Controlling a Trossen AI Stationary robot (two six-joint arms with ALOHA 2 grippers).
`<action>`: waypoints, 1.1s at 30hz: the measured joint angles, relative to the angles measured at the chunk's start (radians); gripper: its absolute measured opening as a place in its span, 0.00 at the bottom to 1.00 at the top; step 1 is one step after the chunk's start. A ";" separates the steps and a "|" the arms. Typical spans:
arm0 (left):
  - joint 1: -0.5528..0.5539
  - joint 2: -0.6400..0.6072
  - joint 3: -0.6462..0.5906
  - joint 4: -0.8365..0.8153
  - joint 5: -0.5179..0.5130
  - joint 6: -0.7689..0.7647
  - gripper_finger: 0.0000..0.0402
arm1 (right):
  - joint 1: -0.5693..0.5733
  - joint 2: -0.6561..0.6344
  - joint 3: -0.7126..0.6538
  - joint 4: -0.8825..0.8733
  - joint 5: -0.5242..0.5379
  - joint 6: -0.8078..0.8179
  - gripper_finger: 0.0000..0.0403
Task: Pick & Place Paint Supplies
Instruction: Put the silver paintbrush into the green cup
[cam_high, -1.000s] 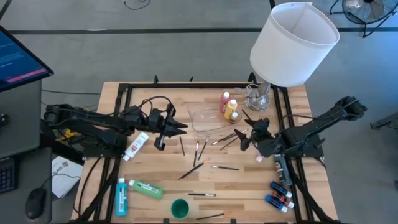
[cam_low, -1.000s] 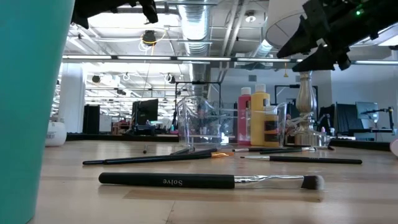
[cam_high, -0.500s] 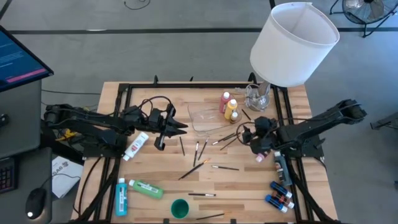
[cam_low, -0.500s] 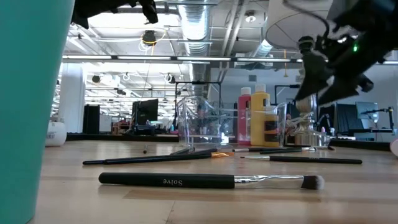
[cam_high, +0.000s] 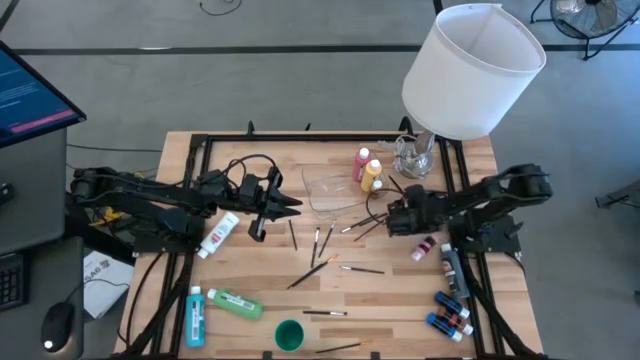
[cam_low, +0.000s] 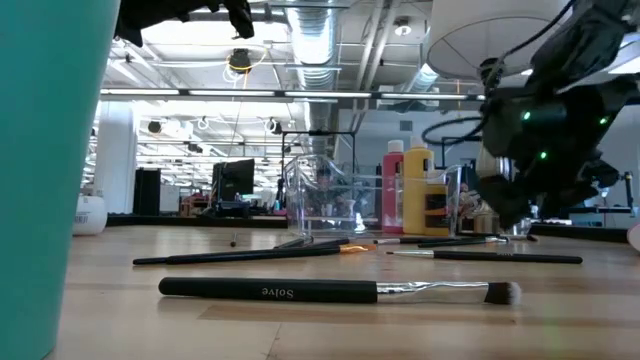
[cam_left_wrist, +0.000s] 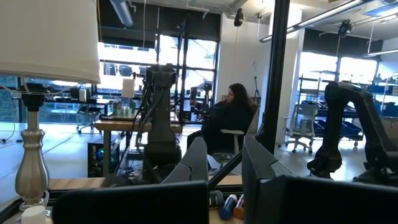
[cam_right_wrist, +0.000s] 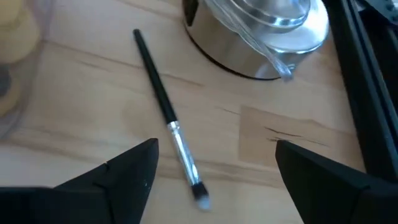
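Observation:
My right gripper (cam_high: 396, 214) (cam_right_wrist: 214, 152) hangs open, tipped downward, low over the table beside the lamp base (cam_right_wrist: 261, 28). A thin dark-handled brush (cam_right_wrist: 165, 115) (cam_high: 397, 187) lies flat on the wood ahead of its fingers, untouched. More brushes (cam_high: 330, 238) lie scattered mid-table. A red bottle (cam_high: 361, 162) and a yellow bottle (cam_high: 372, 176) stand by the clear tray (cam_high: 330, 190). A pink bottle (cam_high: 422, 247) lies to the right. My left gripper (cam_high: 290, 205) waits shut, raised at the left.
The big white lampshade (cam_high: 470, 70) overhangs the far right corner. Green (cam_high: 235, 303) and blue (cam_high: 193, 315) bottles and a teal cup (cam_high: 289, 335) sit near the front edge; tiny bottles (cam_high: 450, 312) lie at front right. A white bottle (cam_high: 220, 235) lies under the left arm.
My right gripper has come down from high above the table to just over the wood near the lamp base, tipping from about level to pointing downward. Its arm has folded in toward the table's middle. Nothing on the table has moved.

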 joint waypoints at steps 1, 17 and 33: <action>0.000 0.000 0.000 0.000 0.000 0.000 0.00 | -0.007 0.016 0.000 0.022 0.000 -0.006 0.77; 0.000 0.000 0.000 -0.006 0.000 0.000 0.00 | -0.089 0.063 0.000 0.190 -0.028 -0.137 0.70; 0.000 0.000 0.000 -0.007 0.000 0.005 0.00 | -0.122 -0.202 -0.285 0.611 -0.096 -0.314 0.70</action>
